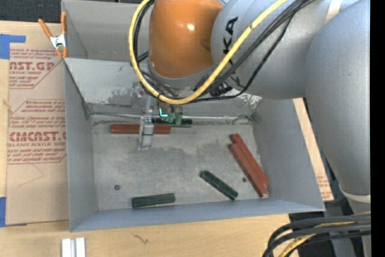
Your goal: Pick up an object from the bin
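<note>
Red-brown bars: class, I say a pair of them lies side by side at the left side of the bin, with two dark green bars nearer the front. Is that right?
No. The camera view shows the pair of red-brown bars at the right side of the bin, not the left. One dark green bar and a second do lie nearer the front.

Pincer [146,132] low over red-brown stick [123,128], back of bin [78,147].
</note>
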`<move>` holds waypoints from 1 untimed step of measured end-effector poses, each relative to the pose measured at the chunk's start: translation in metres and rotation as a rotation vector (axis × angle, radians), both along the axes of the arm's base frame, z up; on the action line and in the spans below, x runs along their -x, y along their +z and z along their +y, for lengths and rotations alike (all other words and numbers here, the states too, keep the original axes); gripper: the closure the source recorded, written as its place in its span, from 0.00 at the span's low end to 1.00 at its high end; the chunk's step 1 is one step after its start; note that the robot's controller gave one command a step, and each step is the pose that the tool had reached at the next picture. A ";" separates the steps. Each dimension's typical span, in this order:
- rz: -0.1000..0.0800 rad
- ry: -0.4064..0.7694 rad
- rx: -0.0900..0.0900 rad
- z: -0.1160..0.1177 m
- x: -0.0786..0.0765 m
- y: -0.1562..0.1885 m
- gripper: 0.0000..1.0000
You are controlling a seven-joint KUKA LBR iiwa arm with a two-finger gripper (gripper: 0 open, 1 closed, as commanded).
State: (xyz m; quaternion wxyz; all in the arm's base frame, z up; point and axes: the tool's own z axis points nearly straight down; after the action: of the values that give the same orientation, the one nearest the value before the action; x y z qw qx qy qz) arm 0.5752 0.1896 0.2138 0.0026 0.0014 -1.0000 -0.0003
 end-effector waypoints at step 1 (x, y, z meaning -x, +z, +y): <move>-0.002 0.324 -0.001 0.019 -0.009 -0.131 0.00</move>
State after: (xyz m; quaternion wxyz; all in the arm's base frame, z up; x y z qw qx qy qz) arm 0.5838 0.2090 0.0825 0.0017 0.1626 -0.9867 -0.0002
